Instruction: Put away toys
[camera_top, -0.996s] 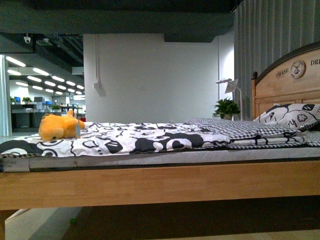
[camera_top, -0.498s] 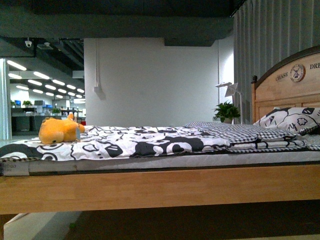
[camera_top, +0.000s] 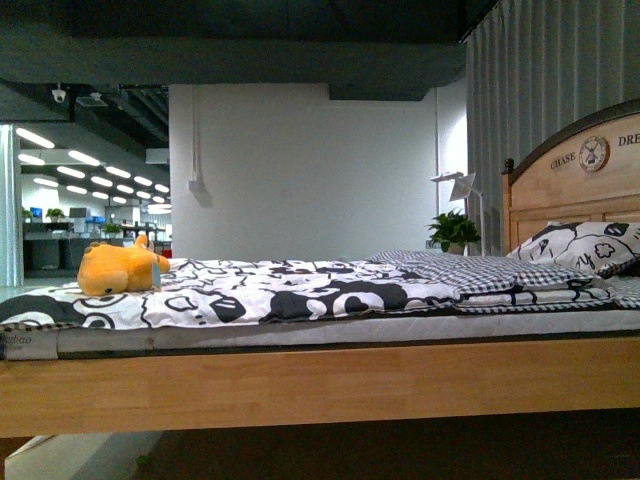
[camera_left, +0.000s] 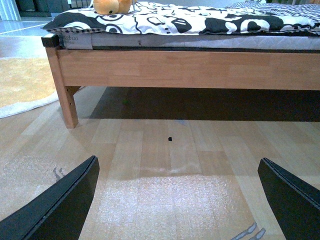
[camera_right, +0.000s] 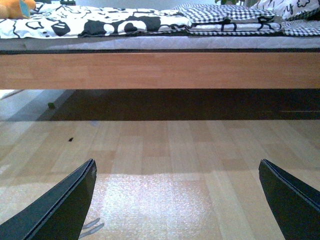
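An orange-yellow plush toy (camera_top: 118, 268) lies on the black-and-white quilt at the left end of the bed (camera_top: 300, 385). The same toy (camera_left: 112, 6) shows at the edge of the left wrist view, and a corner of the toy (camera_right: 14, 7) in the right wrist view. My left gripper (camera_left: 177, 200) is open above bare wooden floor, well short of the bed. My right gripper (camera_right: 177, 200) is also open over the floor, with nothing between its fingers. Neither arm shows in the front view.
The bed's wooden side rail (camera_left: 190, 69) and corner leg (camera_left: 67, 102) stand between me and the toy. A pale rug (camera_left: 22, 82) lies on the floor beside the leg. A headboard (camera_top: 575, 175), pillow (camera_top: 585, 245) and potted plant (camera_top: 453, 228) are at the right.
The front view has risen slightly: the bed and toy sit lower in the picture than a second ago. The toy has not moved on the quilt.
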